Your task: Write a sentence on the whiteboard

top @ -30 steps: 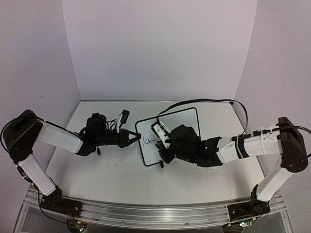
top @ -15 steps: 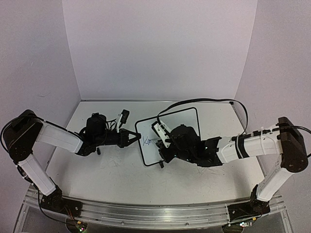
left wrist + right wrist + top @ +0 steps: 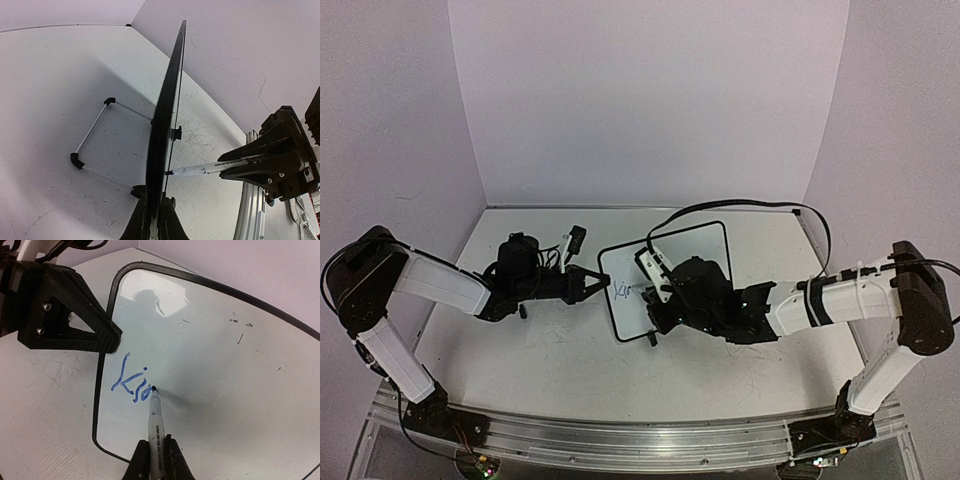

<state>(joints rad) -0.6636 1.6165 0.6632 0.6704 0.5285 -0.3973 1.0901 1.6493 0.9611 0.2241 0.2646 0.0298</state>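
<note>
whiteboard (image 3: 225, 365) edge pinched by left claw (image 3: 592, 284) | marker (image 3: 155, 412) clamped in right claw (image 3: 155, 455) | sentence (image 3: 131, 385): only first letters written, most judged left

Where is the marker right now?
Right wrist view: the right gripper holds the slim white marker pen, tip on the black-framed whiteboard beside the blue letters.
</note>
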